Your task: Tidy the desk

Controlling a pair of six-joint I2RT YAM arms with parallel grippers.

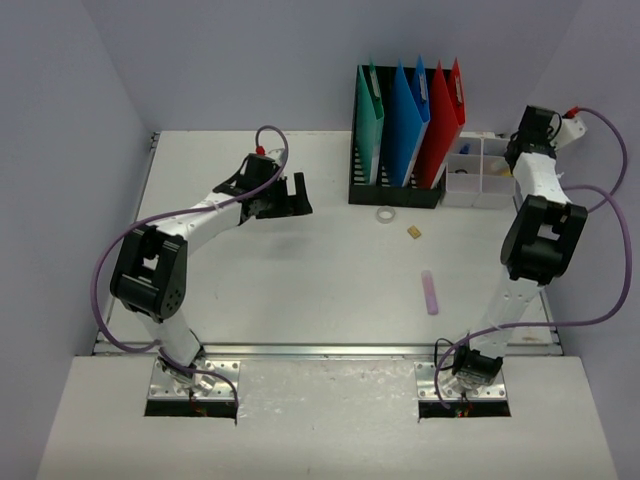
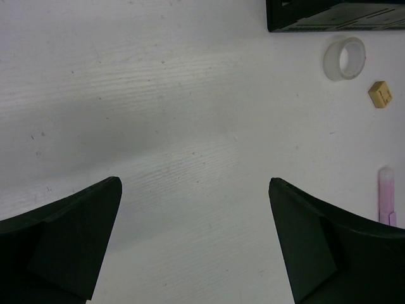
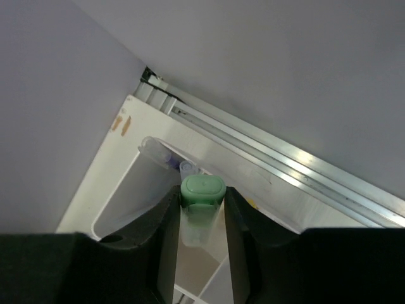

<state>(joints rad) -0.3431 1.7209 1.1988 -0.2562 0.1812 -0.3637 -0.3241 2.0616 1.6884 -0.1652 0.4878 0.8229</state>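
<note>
Desk: white top filling the top view beyond both arm bases, with a metal rail along its near edge. It is mostly bare, and the loose things lie right of centre.
Right pincer: narrowed onto a green-capped tube, gripped just under the cap with the cap end facing the wrist camera. The fingers point more sideways than down over the box.
Box: clear, divided, at the back right just beside the file holder. The wrist view shows a long compartment below the tube with a few small clear-capped things already lying in it.
Why held so: probably to line the tube up over that compartment so it falls in with its like. Whether the tube touches the box I cannot tell.
Left pincer: spread fully wide with nothing between the fingers. It hangs over bare desk left of the file holder, seemingly waiting clear of the right arm.
File holder: black, at the back, holding green, blue and red folders upright.
Left to sort: tape roll, tan block and pink tube, all lying apart in front of the holder.
Stage: partway, with three things loose.
Risk: release off-centre and the tube may catch a divider.
</note>
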